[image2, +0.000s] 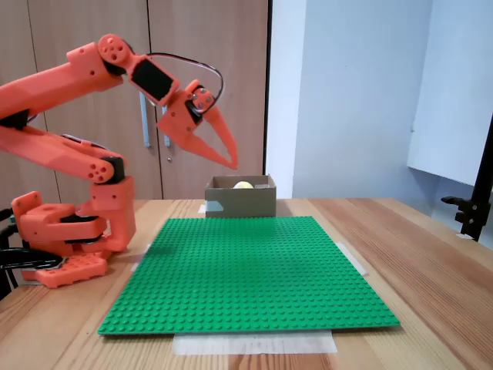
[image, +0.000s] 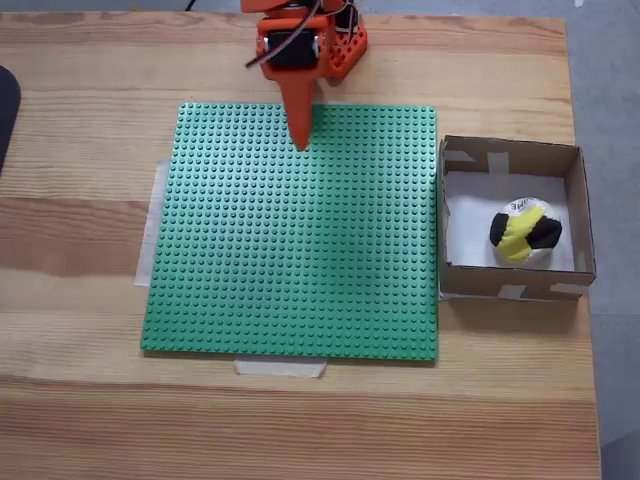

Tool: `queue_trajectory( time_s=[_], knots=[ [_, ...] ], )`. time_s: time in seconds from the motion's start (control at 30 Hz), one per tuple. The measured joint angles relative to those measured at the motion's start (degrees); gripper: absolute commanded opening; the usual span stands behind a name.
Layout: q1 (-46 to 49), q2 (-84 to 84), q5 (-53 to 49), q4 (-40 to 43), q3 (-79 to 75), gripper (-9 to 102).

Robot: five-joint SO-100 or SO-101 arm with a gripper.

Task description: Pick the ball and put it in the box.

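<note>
A wooden table (image: 80, 240) with light grain carries everything; behind it, in a fixed view, stand brown cupboard doors (image2: 208, 85) and a pale wall (image2: 347, 92). On the table lies a large green studded plate (image: 300, 240), flat and square, fixed at the edges with pale tape (image: 280, 368). The orange plastic arm (image2: 69, 146) rises from its base at the table edge and is folded above the plate. Its gripper (image: 300, 138) hangs in the air over the edge of the plate next to the arm's base, and the two pointed fingers (image2: 224, 139) lie close together with nothing between them, though I cannot tell whether they fully meet. The cardboard box (image: 578, 200), shallow and square with a white bottom, stands just beside the plate, well apart from the gripper. The ball (image: 525, 231), soft with yellow, black and white patches, lies inside the box, far from the fingers.
</note>
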Motion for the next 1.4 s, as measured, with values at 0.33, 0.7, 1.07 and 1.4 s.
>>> queue_trajectory(
  time_s=[0.33,0.7,1.07,1.4],
  knots=[
    [2.37,10.11,0.26,-4.75,15.21,-1],
    [3.52,20.13,2.02,-5.54,29.36,-1],
    [3.34,21.45,2.20,-7.56,34.98,-1],
    [4.83,21.45,2.20,-11.87,40.08,-1]
  ],
)
